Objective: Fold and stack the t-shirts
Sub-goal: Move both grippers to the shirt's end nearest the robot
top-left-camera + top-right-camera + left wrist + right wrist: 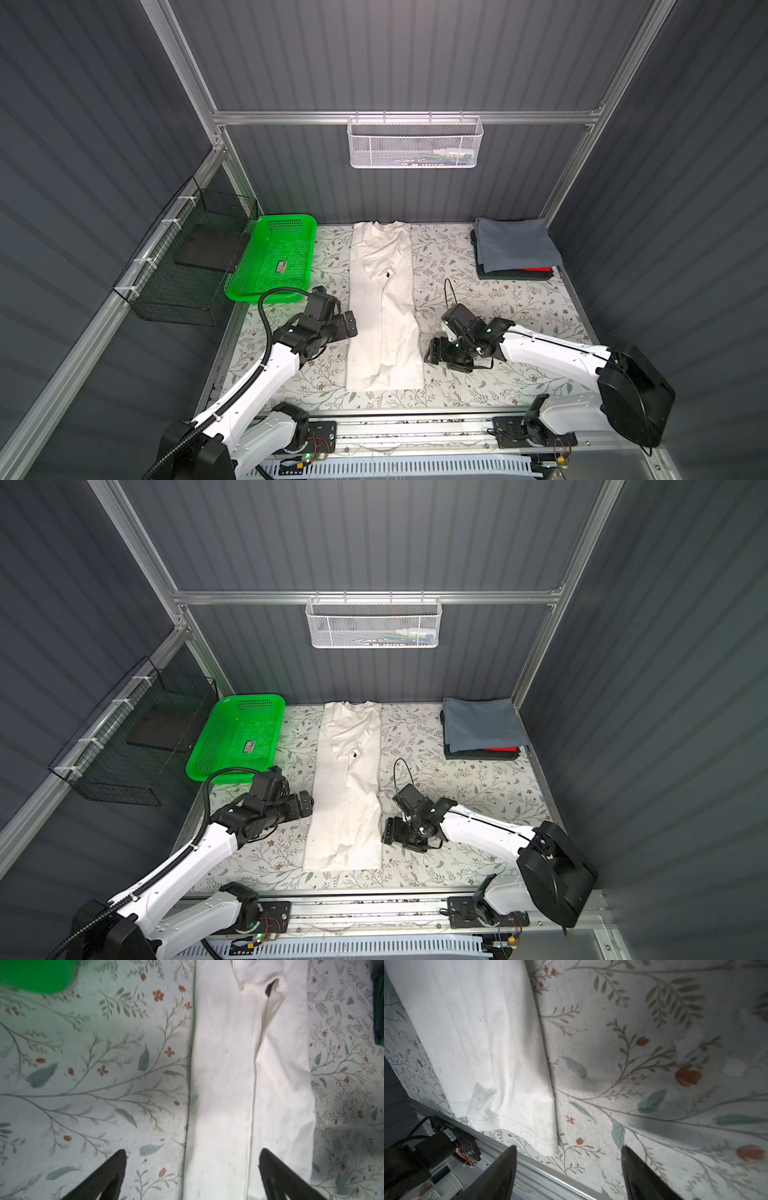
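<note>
My left end effector (350, 325) and right end effector (432, 353), both apart and empty, flank the centre cream tee (382, 307), I think to grasp its hem.

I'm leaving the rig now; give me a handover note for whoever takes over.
Left gripper: open, empty, at the left edge of the white tee.
Right gripper: open, empty, right of it near the hem.
White tee: flat mid-table, sides folded in, a long strip.
Done: grey-blue tee, red tee and dark tee stacked back right.
Left: fold white tee crosswise, place on grey-blue tee.
</note>
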`<state>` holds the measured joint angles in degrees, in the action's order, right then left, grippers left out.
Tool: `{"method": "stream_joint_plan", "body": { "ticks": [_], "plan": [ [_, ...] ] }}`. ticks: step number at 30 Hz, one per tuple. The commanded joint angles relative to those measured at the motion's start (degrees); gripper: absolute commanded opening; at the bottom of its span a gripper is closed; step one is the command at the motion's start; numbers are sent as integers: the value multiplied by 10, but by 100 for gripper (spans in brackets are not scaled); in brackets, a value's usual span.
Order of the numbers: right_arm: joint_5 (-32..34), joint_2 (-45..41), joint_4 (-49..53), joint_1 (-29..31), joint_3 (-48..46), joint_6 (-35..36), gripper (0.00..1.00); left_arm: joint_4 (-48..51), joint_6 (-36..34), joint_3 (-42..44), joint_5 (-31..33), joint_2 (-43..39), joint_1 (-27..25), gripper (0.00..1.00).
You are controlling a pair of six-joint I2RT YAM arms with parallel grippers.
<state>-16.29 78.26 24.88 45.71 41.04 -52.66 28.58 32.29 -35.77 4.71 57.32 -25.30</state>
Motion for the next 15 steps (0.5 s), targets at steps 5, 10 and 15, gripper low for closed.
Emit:
{"method": "stream_joint_plan", "body": {
  "ticks": [5, 10, 15],
  "plan": [
    [5, 28, -22, 34, 6, -48, 80, 53, 31, 60, -76, -26, -9, 100],
    [12, 31, -23, 49, 5, -63, 78, 65, 40, 56, -110, -34, -13, 100],
    [12, 37, -52, 57, -15, -82, 73, 73, 47, 51, -121, -19, -17, 100]
  ]
}}
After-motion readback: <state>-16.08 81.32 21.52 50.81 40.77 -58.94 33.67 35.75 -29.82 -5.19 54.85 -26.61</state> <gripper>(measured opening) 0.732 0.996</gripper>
